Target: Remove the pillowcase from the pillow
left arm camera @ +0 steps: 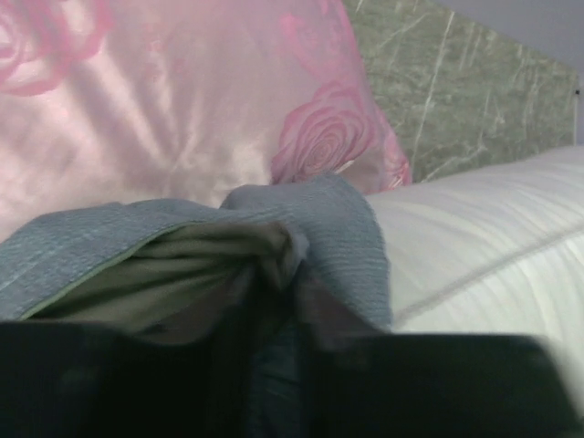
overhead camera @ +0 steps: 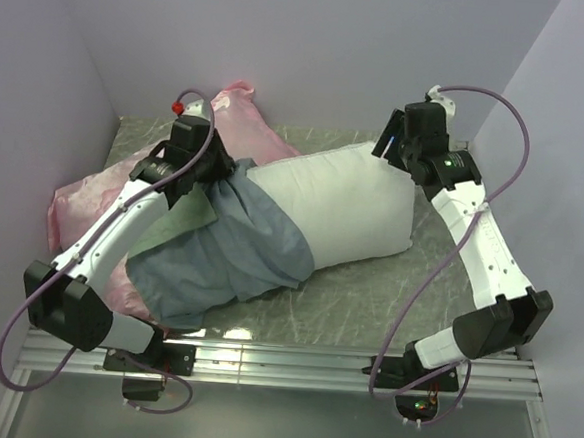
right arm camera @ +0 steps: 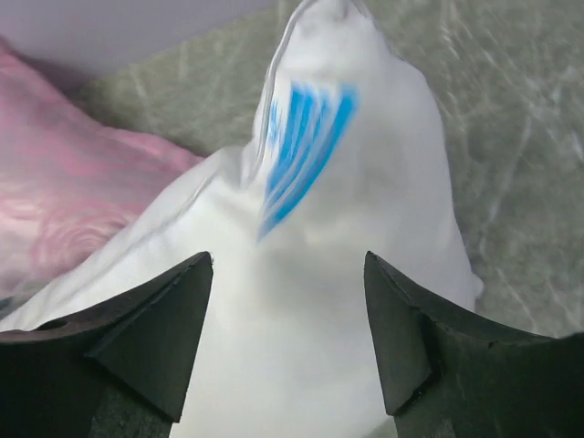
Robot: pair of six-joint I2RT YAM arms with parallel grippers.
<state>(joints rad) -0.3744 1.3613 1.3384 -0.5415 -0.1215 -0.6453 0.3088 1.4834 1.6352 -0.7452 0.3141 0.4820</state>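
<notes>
The white pillow [overhead camera: 348, 203] lies across the table, its right half bare. The grey-blue pillowcase [overhead camera: 235, 250] is bunched over its left half, olive inside showing. My left gripper [overhead camera: 207, 168] is shut on a bunched fold of the pillowcase [left arm camera: 315, 233] at its upper edge; the white pillow [left arm camera: 484, 265] lies to the right in the left wrist view. My right gripper [right arm camera: 287, 265] is open, its fingers [right arm camera: 164, 319] astride the pillow's far right corner [right arm camera: 338, 182], which bears a blue-striped tag [right arm camera: 301, 151]. It hovers above that corner [overhead camera: 402, 147].
A shiny pink rose-patterned pillow [overhead camera: 88, 200] lies at the back left under my left arm, and shows in the left wrist view [left arm camera: 182, 100]. The green marbled tabletop [overhead camera: 367, 294] is walled at left, back and right. A metal rail [overhead camera: 292, 364] runs along the near edge.
</notes>
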